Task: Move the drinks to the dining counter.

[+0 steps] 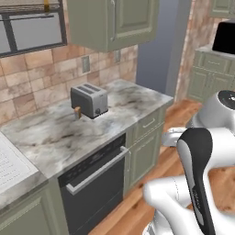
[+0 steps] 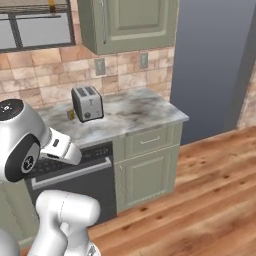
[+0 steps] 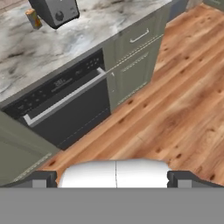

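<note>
The arm is glossy white with rounded segments, a black strip and dark round joint caps.

Orange can just beside toaster; both on worktop.

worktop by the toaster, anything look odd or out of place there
Nothing looks spilled, damaged or askew. The toaster stands upright on the marble worktop, and a small orange can stands upright close beside it. The dishwasher below is shut.
</note>
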You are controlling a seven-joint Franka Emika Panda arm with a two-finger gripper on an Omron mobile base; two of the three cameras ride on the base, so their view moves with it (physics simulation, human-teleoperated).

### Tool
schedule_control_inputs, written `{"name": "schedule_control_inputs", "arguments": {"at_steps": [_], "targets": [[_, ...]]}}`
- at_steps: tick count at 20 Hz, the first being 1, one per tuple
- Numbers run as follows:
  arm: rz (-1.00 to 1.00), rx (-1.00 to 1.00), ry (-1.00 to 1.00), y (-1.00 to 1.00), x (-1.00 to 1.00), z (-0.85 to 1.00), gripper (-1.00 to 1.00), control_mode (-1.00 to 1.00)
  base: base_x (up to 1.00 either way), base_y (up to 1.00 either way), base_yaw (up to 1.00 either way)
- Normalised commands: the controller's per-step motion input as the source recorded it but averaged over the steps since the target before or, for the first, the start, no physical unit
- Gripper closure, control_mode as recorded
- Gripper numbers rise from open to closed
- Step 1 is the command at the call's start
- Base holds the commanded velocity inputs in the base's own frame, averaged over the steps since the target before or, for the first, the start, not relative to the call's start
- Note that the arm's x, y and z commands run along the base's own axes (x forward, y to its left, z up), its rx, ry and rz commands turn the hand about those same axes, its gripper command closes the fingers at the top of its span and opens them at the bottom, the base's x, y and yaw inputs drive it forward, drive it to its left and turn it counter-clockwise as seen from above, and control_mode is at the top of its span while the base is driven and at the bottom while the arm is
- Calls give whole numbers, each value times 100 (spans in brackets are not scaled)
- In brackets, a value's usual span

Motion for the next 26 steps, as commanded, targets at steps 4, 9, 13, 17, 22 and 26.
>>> {"name": "schedule_control_inputs", "arguments": {"at_steps": [4,9,13,17,22,26], "targets": [[0,0,0,0,0,0,-100,100,0,49,19],[0,0,0,0,0,0,-100,100,0,38,23],[0,0,0,0,0,0,-100,100,1,30,22],[0,0,0,0,0,0,-100,100,24,16,16],[0,0,0,0,0,0,-100,100,29,16,15],[0,0,0,0,0,0,-100,100,23,20,16]]}}
